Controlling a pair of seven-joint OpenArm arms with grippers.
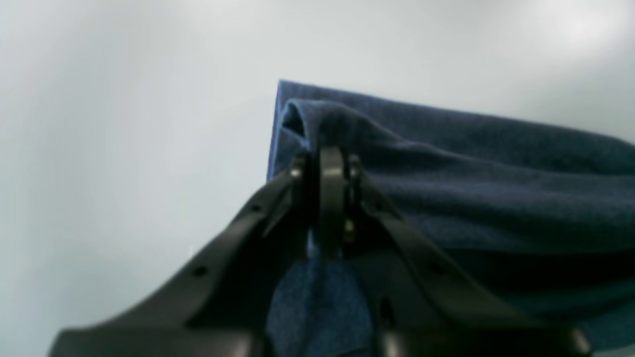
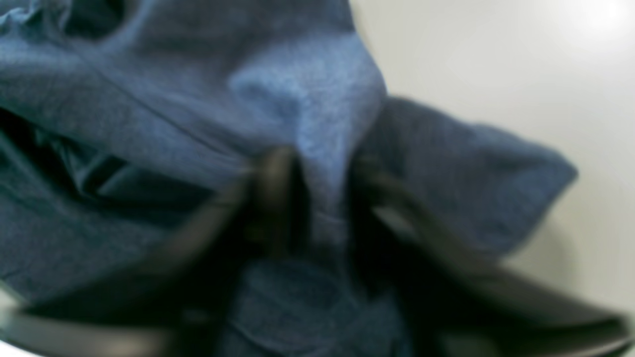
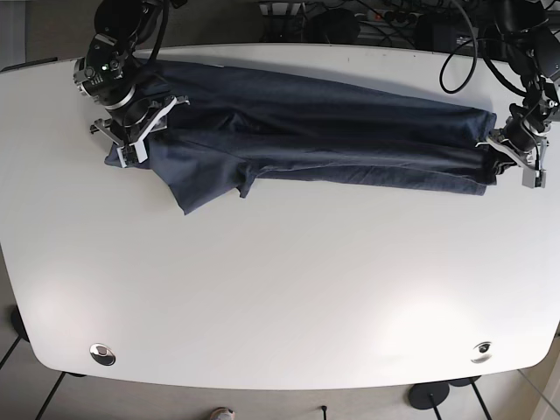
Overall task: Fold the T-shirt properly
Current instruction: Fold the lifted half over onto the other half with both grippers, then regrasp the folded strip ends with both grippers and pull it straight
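Note:
A dark navy T-shirt (image 3: 324,131) lies stretched across the far part of the white table (image 3: 280,289), folded lengthwise, with a sleeve (image 3: 206,179) sticking out toward the front. My left gripper (image 3: 503,157) at the shirt's right end is shut on a bunched fold of the cloth; the left wrist view shows its jaws (image 1: 331,163) pinching the T-shirt's hem (image 1: 446,163). My right gripper (image 3: 122,140) at the shirt's left end is partly open around the fabric; the blurred right wrist view shows the right gripper (image 2: 317,198) with T-shirt cloth (image 2: 297,99) between its fingers.
Cables and dark equipment (image 3: 367,22) lie behind the table's far edge. Two round metal fittings (image 3: 102,353) (image 3: 480,351) sit near the table's front corners. The table's right edge runs close to my left gripper.

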